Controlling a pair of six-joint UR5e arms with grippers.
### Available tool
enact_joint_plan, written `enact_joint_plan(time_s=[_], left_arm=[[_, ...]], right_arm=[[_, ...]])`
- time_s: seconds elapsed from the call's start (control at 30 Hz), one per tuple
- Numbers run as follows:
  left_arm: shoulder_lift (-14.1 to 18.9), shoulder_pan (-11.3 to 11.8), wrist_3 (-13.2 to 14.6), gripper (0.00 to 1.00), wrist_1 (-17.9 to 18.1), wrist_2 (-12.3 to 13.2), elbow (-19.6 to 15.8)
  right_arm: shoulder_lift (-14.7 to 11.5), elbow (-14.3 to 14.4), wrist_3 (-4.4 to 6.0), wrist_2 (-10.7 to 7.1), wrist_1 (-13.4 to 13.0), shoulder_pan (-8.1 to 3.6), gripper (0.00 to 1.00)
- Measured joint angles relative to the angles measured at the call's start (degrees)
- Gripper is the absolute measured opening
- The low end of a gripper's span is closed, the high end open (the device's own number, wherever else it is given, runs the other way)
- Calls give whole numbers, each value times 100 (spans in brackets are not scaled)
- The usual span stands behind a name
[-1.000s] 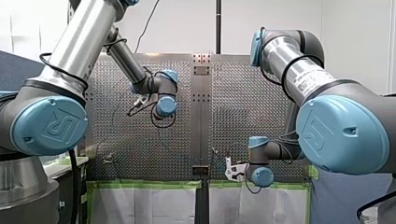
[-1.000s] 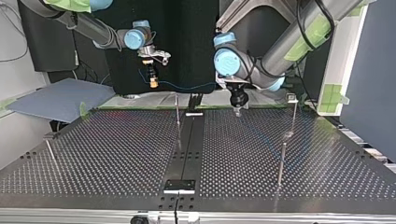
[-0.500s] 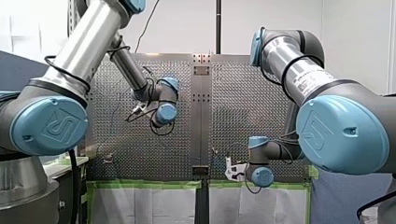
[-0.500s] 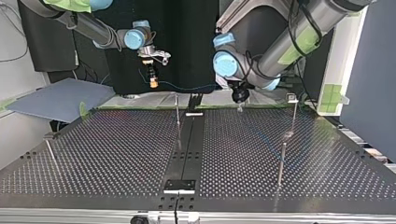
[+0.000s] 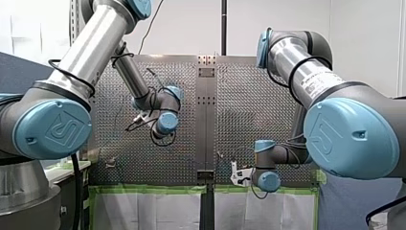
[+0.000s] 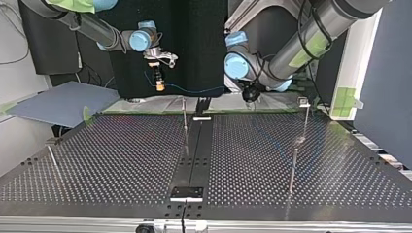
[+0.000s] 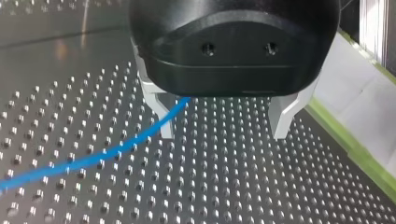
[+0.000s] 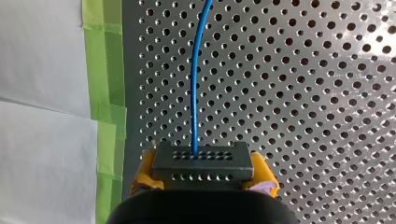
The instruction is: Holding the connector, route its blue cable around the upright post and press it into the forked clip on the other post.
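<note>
My right gripper has its yellow pads shut on a dark grey connector. The blue cable runs straight out ahead of it over the perforated plate. In the top view this gripper hangs behind the panel's far edge, and the cable sags across to the right. My left gripper hovers open in front of the panel, its metal fingers empty, and the cable passes over one finger. A thin post stands near the middle. Another post at the right carries a small clip.
Further thin posts stand at the top view's right front and left. A dark centre rail splits the perforated panel. Green tape and white sheeting line the upright panel's edge beside my right gripper.
My left gripper has moved down and drawn back toward the panel's far edge in the top view. My right arm and the connector have stayed put.
</note>
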Motion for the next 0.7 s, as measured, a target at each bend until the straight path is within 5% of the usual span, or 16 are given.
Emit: enact_joint_plan(time_s=[0.4,0.7], left_arm=[[-51,-53,-16,100,-25,254,-51],[-413,-34,-213,100,34,345,-48]], right_arm=[[0,4,-3,0,5,16,0],[0,2,-9,0,-3,22,0]])
